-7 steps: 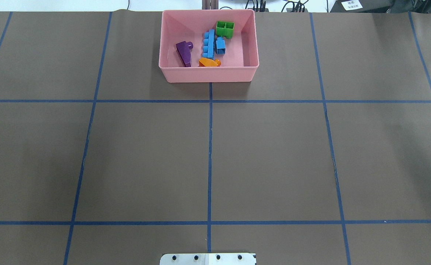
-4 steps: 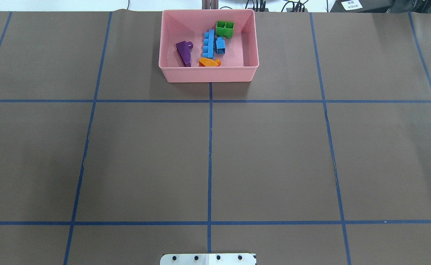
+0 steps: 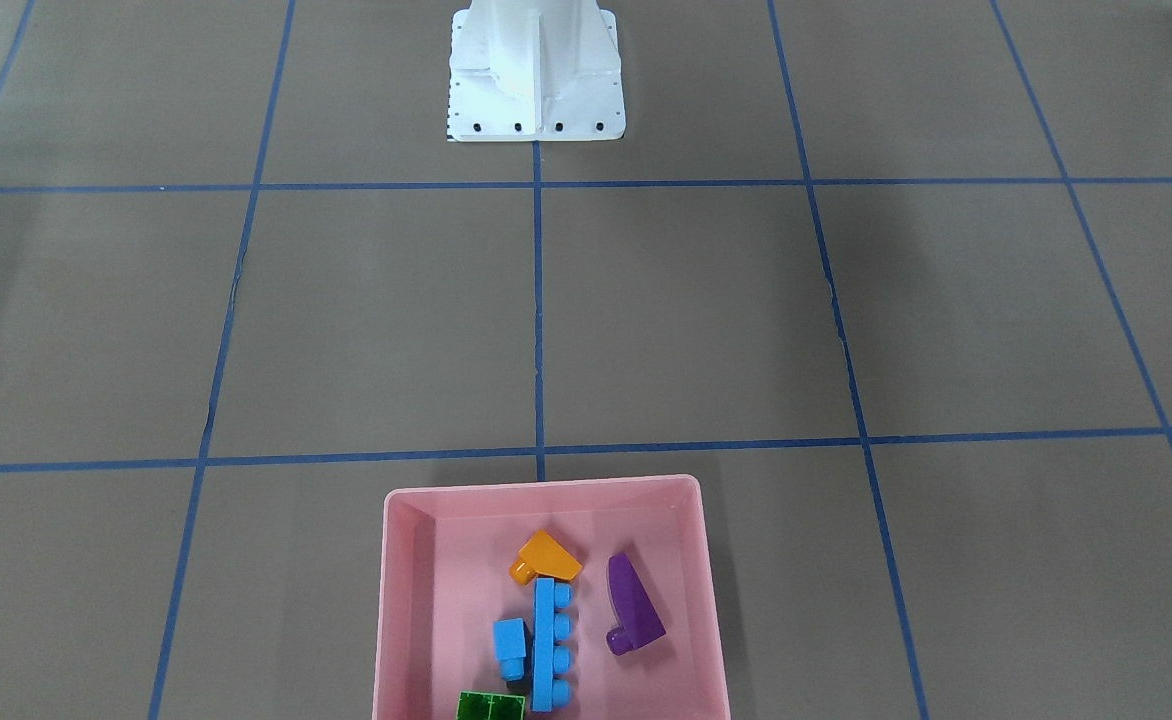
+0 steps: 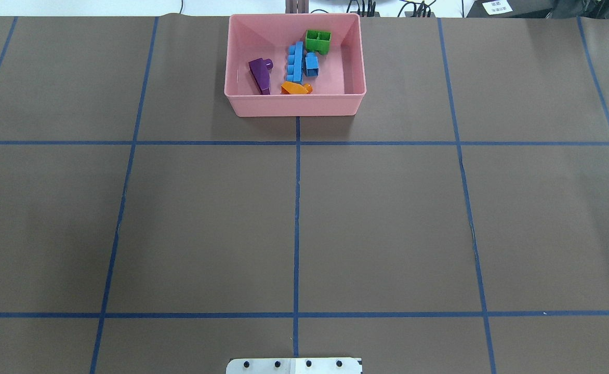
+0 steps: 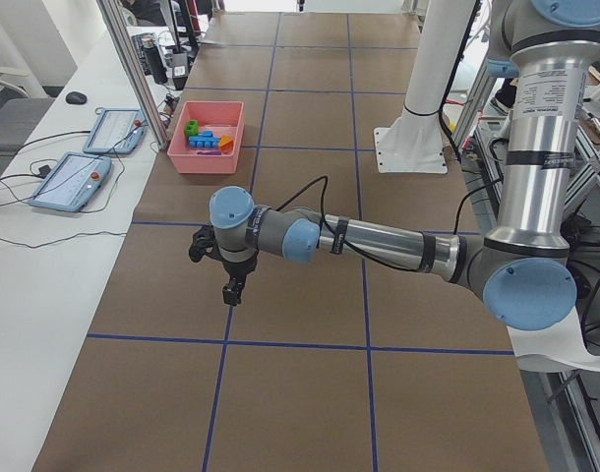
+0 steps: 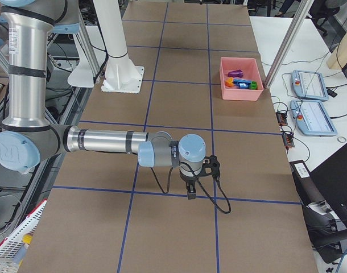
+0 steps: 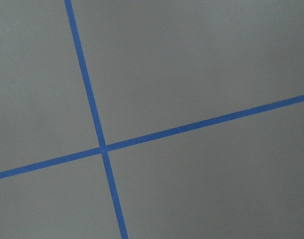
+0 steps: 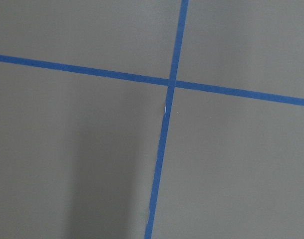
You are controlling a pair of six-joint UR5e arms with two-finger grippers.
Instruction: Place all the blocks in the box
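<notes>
The pink box (image 4: 294,106) stands at the table's far middle. Inside it lie the purple curved brick (image 4: 260,74), the long light-blue brick (image 4: 296,61), the small light-blue brick (image 4: 312,64), the green brick (image 4: 318,40) and the orange sloped brick (image 4: 295,88). No brick shows on the table outside it. My left gripper (image 5: 232,292) hangs over the brown table far from the box (image 5: 204,157). My right gripper (image 6: 190,193) hangs over the table's other end, far from the box (image 6: 240,92). I cannot tell whether either is open or shut.
The white pedestal base (image 3: 536,80) stands at the robot's side of the table. Blue tape lines (image 4: 296,218) grid the brown cover. Tablets (image 5: 74,177) lie on a side table beyond the box. Both wrist views show only bare cover and tape.
A dark bit of the right gripper at the overhead view's right edge has gone out of that view. The box and the bricks have not moved.
</notes>
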